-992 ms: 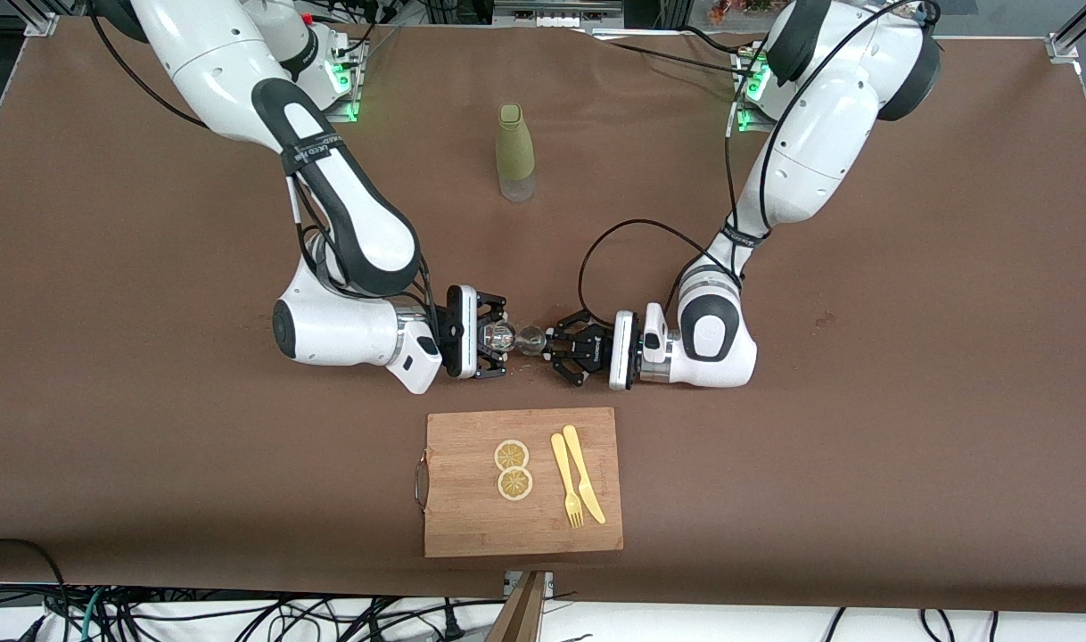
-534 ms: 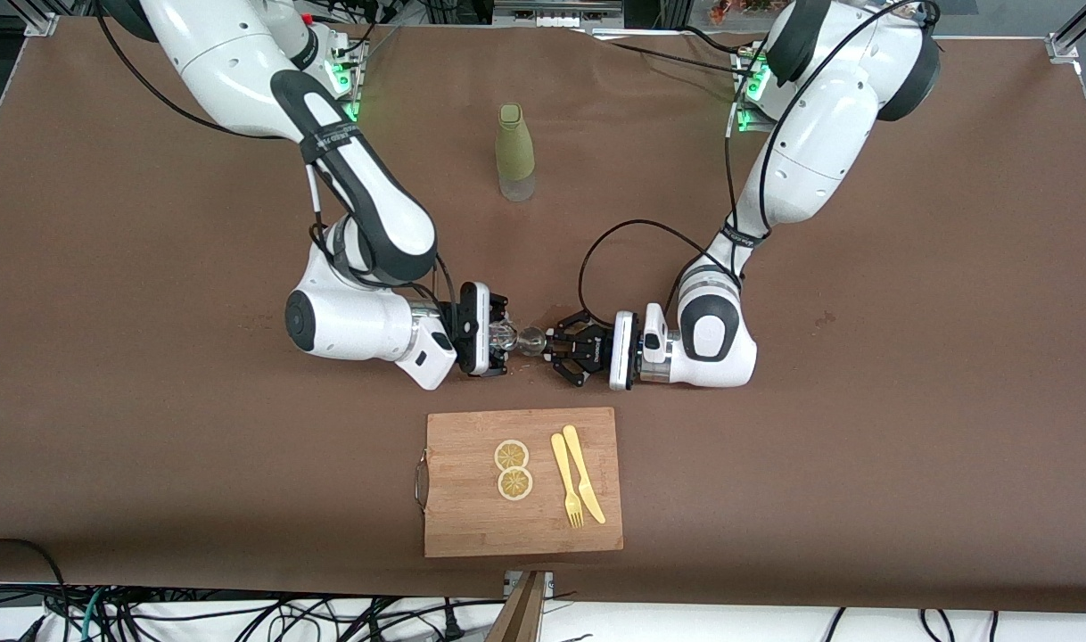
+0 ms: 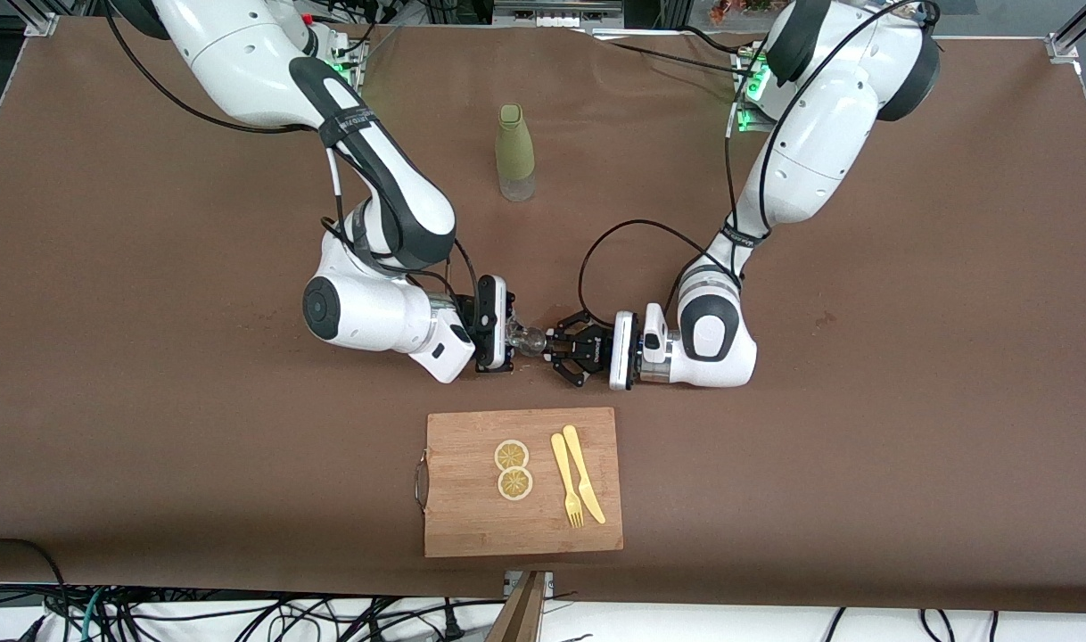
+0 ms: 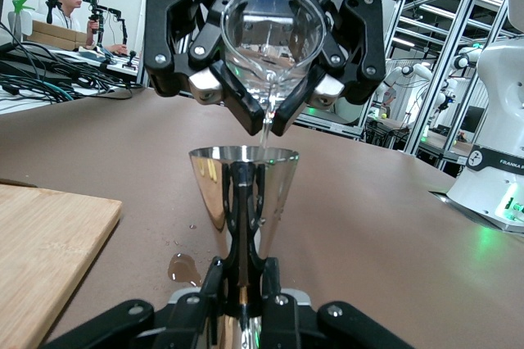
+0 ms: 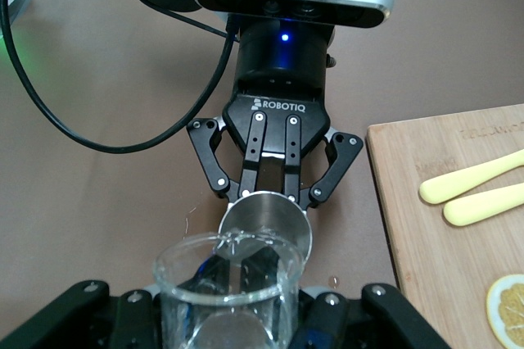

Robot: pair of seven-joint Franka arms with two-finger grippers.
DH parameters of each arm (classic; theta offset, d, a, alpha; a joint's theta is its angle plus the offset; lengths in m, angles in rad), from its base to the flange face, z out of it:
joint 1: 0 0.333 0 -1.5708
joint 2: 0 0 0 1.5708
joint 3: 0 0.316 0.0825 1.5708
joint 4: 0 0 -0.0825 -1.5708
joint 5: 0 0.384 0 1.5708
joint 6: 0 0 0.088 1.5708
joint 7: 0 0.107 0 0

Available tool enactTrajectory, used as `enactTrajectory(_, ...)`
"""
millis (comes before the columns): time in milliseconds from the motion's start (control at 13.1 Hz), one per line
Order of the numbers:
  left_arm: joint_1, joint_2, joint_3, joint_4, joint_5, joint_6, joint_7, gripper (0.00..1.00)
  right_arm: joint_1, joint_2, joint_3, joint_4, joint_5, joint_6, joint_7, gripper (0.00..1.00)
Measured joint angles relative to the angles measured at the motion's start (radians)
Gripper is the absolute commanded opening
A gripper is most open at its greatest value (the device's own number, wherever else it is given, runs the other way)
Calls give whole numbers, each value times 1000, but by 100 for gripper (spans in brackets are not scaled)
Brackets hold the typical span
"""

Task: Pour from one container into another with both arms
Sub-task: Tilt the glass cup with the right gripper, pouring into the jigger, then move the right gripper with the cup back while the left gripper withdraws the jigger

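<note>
Glass beaker (image 4: 273,23) is tipped over the steel jigger (image 4: 243,185), thin stream of clear liquid running into it; how full the jigger is can't be seen. Right gripper (image 3: 505,334) is clamped on the beaker, left gripper (image 3: 568,347) closed on the jigger, both near the table's middle. Small puddle (image 4: 183,268) beside the jigger. Cutting board (image 3: 472,517) lies nearer the camera, carrying 2 lemon slices (image 3: 513,468).
</note>
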Motion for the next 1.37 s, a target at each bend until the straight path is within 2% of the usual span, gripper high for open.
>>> enactTrajectory(381,0,0,0,3,0,1,0,0,-4,0,-1,0,17,0,5,0)
enactTrajectory(686,0,1,0,8,0,2,0,0,-7,0,-5,1,146,3,-15,0)
enactTrajectory(992,1,2,3,10,0,3,4,0,-29,-1,-7,3,262,1,-121,0)
enactTrajectory(1144,6,2,10,10,0,2,15,0,-64,-7,-8,6,300,-56,-170,0)
enactTrajectory(1373,36,2,29,11,0,-23,47,0,-163,-20,-12,6,343,-211,-275,0)
